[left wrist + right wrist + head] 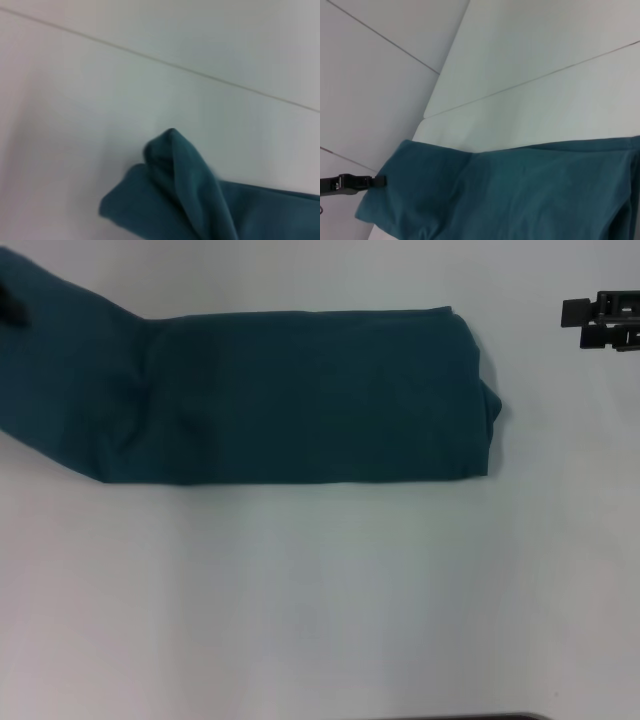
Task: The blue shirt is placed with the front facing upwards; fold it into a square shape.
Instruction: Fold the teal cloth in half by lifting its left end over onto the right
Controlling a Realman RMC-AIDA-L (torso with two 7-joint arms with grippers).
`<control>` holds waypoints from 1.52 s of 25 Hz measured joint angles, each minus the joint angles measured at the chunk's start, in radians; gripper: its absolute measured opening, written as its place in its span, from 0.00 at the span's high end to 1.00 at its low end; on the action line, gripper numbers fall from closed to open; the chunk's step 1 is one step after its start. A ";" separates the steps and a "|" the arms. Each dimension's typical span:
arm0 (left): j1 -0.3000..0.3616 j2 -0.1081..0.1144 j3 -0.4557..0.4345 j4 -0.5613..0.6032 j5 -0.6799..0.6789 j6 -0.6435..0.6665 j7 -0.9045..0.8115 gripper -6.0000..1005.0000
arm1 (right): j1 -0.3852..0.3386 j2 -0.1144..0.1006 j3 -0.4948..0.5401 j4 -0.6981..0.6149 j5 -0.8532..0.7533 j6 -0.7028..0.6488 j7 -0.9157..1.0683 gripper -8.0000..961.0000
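The blue shirt (310, 400) lies folded into a long band across the far half of the white table (320, 590), with no lettering showing. Its left end rises toward the left gripper (10, 302) at the picture's edge. In the right wrist view that gripper (357, 183) is shut on the edge of the shirt's (520, 195) end. The left wrist view shows only a bunched corner of the shirt (172, 165). The right gripper (605, 320) hovers at the far right, apart from the shirt's rounded right end.
Bare white tabletop stretches in front of the shirt to the near edge. A thin seam (165, 62) crosses the table surface. The table's rounded corner (427, 112) and the floor beyond it show in the right wrist view.
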 joint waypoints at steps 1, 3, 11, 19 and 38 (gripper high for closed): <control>-0.003 -0.009 0.004 -0.009 -0.024 0.016 0.002 0.92 | 0.000 0.000 -0.001 0.000 0.000 -0.001 0.000 0.09; -0.013 -0.022 0.007 -0.013 -0.086 0.057 0.007 0.92 | 0.000 0.000 -0.003 0.000 0.000 -0.001 0.000 0.09; -0.041 -0.078 0.039 0.038 -0.338 0.130 0.031 0.92 | -0.007 0.002 -0.007 0.001 0.000 -0.001 0.000 0.09; -0.092 -0.096 0.072 0.127 -0.498 0.098 0.048 0.92 | -0.001 -0.001 -0.011 0.001 -0.026 -0.001 -0.006 0.09; -0.317 -0.117 0.297 0.333 -0.456 -0.140 0.000 0.92 | -0.001 0.005 -0.009 0.002 -0.051 0.022 -0.013 0.09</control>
